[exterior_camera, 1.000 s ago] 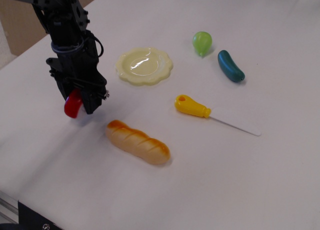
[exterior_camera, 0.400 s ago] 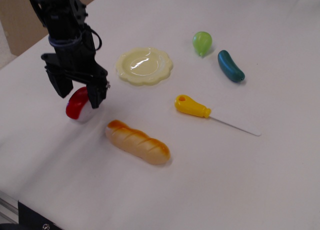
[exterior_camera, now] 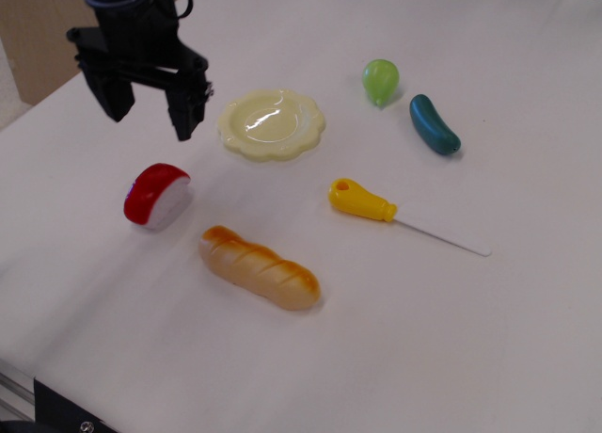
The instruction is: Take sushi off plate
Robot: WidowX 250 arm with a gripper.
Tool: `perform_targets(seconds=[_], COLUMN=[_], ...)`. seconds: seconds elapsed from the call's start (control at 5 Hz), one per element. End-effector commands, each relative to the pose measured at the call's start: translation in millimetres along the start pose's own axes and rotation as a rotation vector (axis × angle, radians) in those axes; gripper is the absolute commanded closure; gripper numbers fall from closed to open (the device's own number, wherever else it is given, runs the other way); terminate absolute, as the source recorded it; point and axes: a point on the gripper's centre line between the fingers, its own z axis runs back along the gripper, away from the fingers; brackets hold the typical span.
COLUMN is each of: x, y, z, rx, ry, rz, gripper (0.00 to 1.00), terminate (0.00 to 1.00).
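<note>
The sushi [exterior_camera: 156, 196] lies on the bare tabletop [exterior_camera: 395, 339], well apart from the plate [exterior_camera: 272, 124] and nearer the camera than it, tipped on its side with the glossy red top facing left and the rounded white base to the right. The bread loaf [exterior_camera: 260, 266] sits nearer the camera again, beyond the sushi from the plate. A moment ago the gripper [exterior_camera: 149, 113] straddled the sushi; now it has risen clear and hangs beside the plate, to its left, its fingers [exterior_camera: 186, 113] spread wide and holding nothing. That reads as the release made and the task essentially done. The plate itself is empty, only a glare on its pale yellow centre.
</note>
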Motion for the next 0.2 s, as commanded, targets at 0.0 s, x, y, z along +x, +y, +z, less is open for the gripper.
perform_targets(seconds=[0.0], x=[13.9], y=[-2.5], z=[19.9], rx=[0.018], ry=[-0.063], rz=[-0.005], gripper=[0.0], terminate=[1.0])
